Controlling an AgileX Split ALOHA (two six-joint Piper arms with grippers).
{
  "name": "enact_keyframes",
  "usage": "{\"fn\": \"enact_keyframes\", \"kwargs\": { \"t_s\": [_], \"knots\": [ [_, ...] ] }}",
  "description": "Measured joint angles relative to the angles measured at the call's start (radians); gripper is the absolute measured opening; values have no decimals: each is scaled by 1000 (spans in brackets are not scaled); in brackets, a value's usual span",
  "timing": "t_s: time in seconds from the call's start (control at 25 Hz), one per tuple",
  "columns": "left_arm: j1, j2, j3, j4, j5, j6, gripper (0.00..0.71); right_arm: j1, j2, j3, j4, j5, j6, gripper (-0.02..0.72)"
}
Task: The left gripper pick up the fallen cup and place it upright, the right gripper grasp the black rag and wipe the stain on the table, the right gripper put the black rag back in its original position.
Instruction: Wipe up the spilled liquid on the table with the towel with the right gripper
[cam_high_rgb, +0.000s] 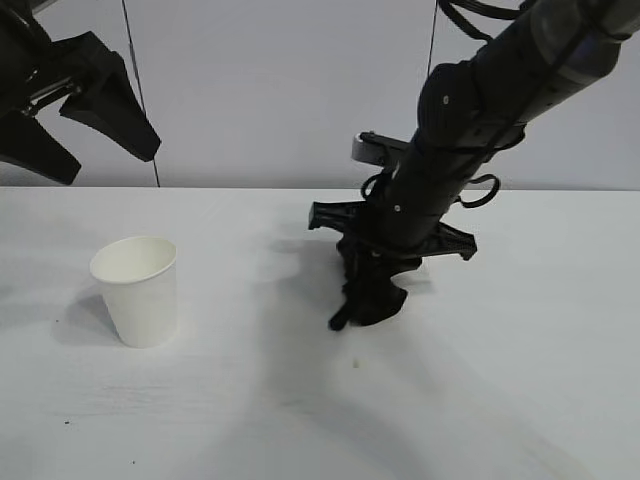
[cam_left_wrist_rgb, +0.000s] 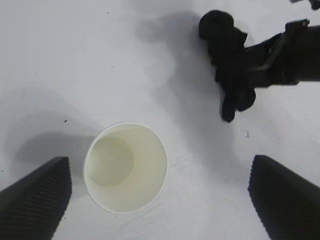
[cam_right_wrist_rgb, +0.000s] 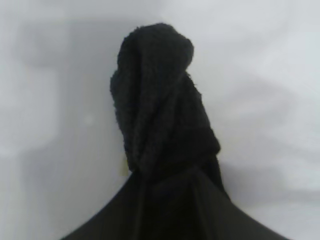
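Left gripper (cam_high_rgb: 70, 120): upper left of frame, spread wide, empty, hanging above table (cam_high_rgb: 520, 400).
Cup (cam_high_rgb: 137, 290): left of centre, upright, done.
Right gripper (cam_high_rgb: 375, 290): right of centre, pinched on black rag (cam_high_rgb: 372, 300); rag hangs lengthwise down to table.
Stain: only tiny drop (cam_left_wrist_rgb: 245, 133) visible, just beside rag's end.

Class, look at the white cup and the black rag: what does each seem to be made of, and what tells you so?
The cup: probably paper, matte white, with a thin rolled rim. The black rag: apparently terry-like cloth, fuzzy and bunched in soft folds.
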Motion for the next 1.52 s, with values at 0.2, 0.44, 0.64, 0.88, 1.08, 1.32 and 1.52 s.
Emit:
{"fn": "enact_keyframes", "kwargs": {
  "t_s": [0.2,0.44,0.64,0.88,1.08,1.32,1.52],
  "knots": [
    [0,0,0,0,0,0,694,13,15,-47,-30,36,1,121],
    [0,0,0,0,0,0,694,94,17,-55,-41,90,-5,121],
    [0,0,0,0,-1,0,694,138,-9,0,-28,88,-7,121],
    [0,0,0,0,-1,0,694,155,-106,170,-15,43,-7,121],
    [0,0,0,0,-1,0,694,155,-188,309,-15,30,-7,121],
    [0,0,0,0,-1,0,694,155,-216,370,-15,-18,-6,121],
    [0,0,0,0,-1,0,694,148,-191,320,-15,-17,13,121]
  ]
}}
